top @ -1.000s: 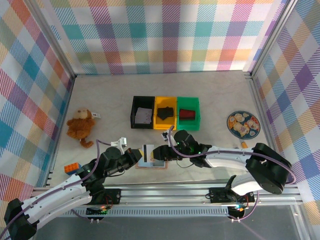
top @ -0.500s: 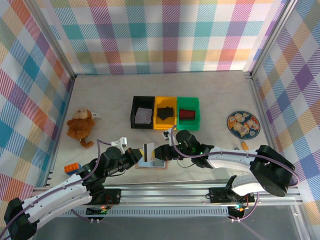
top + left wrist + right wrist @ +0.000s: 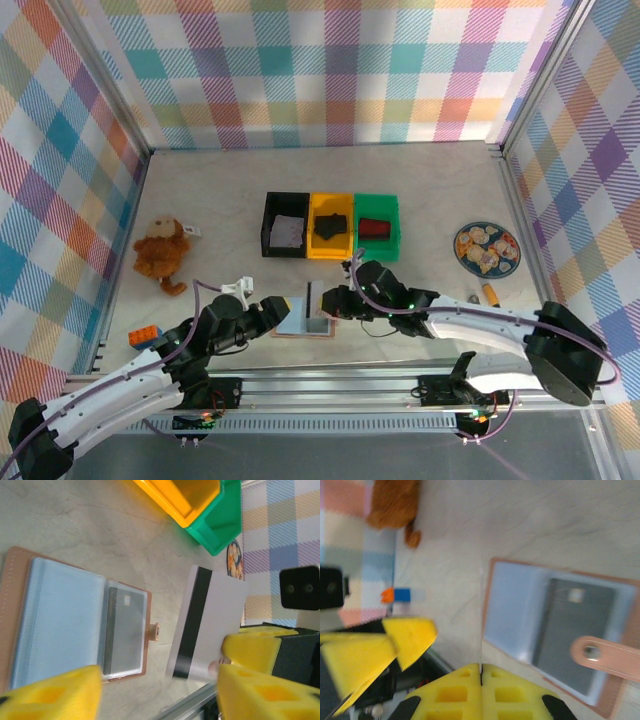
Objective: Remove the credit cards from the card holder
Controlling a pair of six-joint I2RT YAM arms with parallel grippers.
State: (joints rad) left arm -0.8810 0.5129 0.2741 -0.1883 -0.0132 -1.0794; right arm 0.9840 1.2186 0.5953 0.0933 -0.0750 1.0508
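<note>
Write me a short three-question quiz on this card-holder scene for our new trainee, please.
1. True or false: the card holder lies shut.
2. Which gripper pinches the striped card? A. the left gripper B. the right gripper C. neither
3. Fill in: a dark card sits in the holder's clear ___.
Key: 1. False, it lies open. 2. B; the left gripper has its jaws apart, with nothing held. 3. sleeve.
</note>
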